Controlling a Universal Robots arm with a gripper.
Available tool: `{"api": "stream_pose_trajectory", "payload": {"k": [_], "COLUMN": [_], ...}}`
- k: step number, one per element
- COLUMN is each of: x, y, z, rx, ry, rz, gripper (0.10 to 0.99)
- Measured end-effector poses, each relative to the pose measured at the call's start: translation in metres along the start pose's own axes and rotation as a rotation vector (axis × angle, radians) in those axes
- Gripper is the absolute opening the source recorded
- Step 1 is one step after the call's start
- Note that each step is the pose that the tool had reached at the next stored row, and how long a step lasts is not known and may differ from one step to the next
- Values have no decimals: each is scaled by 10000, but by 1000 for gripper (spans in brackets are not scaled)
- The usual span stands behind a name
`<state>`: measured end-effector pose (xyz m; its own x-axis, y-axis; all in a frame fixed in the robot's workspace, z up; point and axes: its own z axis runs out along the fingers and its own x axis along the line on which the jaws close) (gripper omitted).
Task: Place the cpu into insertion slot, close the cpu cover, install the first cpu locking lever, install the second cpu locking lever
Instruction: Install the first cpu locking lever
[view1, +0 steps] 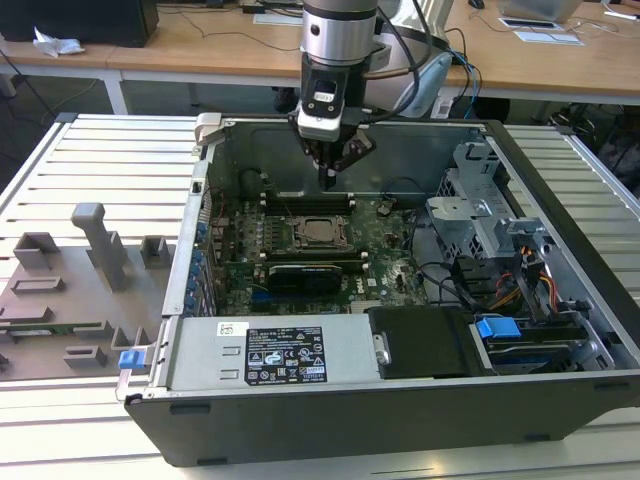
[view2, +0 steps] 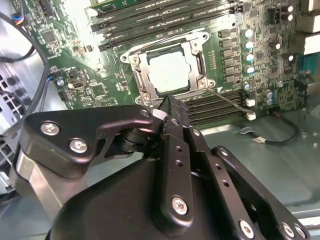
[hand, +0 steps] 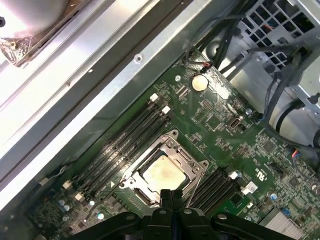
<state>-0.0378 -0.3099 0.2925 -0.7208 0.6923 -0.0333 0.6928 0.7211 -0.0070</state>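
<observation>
While cpu (hand: 161, 172) lies in insertion slot (hand: 172, 134) under seemingly lowered cpu cover (hand: 184, 156), gripper (hand: 167, 196) hovers above, fingers pinched together, empty; lever-locking judged current, demanding precise contact on thin locking lever (view2: 227, 99)

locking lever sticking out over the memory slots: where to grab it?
Likely its free end: the locking lever is a thin wire rod running from a corner of the cpu cover out over the memory slots. Come from above, claw straddling the rod; the hinge end hugs the frame.

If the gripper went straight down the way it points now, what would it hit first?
Probably the metal cover framing the chip, near the cover's edge. The gripper hangs just above it, though the depth is hard to judge.
</observation>
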Motion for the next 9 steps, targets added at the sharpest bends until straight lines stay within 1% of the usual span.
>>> {"api": "stream_pose_trajectory", "payload": {"k": [2, 9], "x": [0, 0], "y": [0, 0], "z": [0, 0], "rx": [-13, -44], "ry": [-3, -9], "rz": [-372, -1291], "gripper": [106, 106]}}
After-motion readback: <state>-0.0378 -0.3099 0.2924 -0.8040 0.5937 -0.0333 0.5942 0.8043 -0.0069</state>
